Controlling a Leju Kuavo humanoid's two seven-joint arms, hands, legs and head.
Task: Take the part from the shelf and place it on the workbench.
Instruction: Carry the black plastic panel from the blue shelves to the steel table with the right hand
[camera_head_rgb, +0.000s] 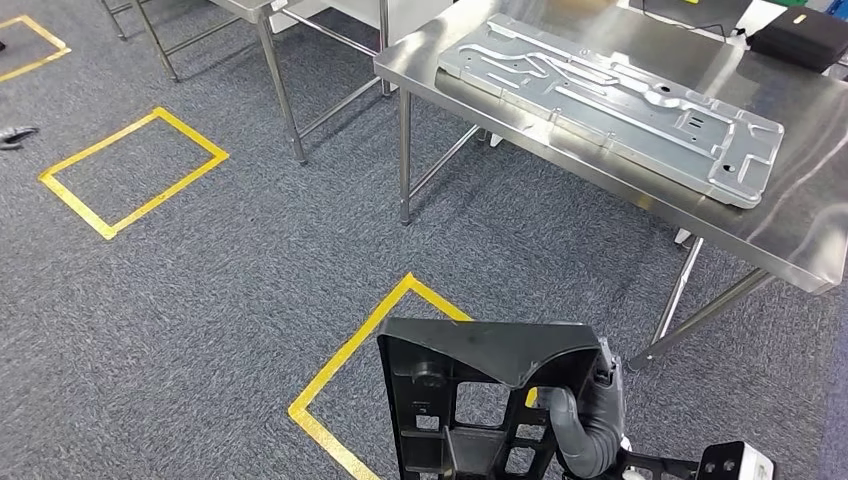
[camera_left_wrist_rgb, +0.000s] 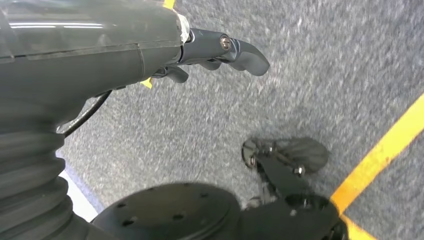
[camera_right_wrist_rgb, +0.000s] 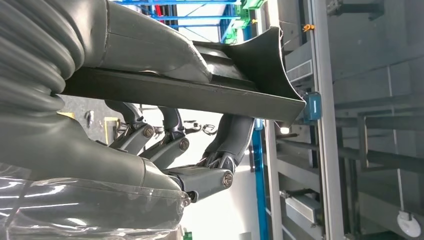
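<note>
The right hand (camera_right_wrist_rgb: 165, 150) is gripping the black part (camera_head_rgb: 480, 400), fingers (camera_right_wrist_rgb: 235, 135) clamped around its edge, low in front of the robot. The left hand (camera_left_wrist_rgb: 215, 50) is hanging empty, fingers loosely apart. The bench (camera_head_rgb: 800, 240) is waiting ahead; placing remains.

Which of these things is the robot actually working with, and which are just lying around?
Part of the job:
- black plastic part, gripped by the right hand
- steel workbench, where it goes

Just lying about:
- grey metal panel on the workbench
- black case
- yellow floor markings
- second steel table
</note>
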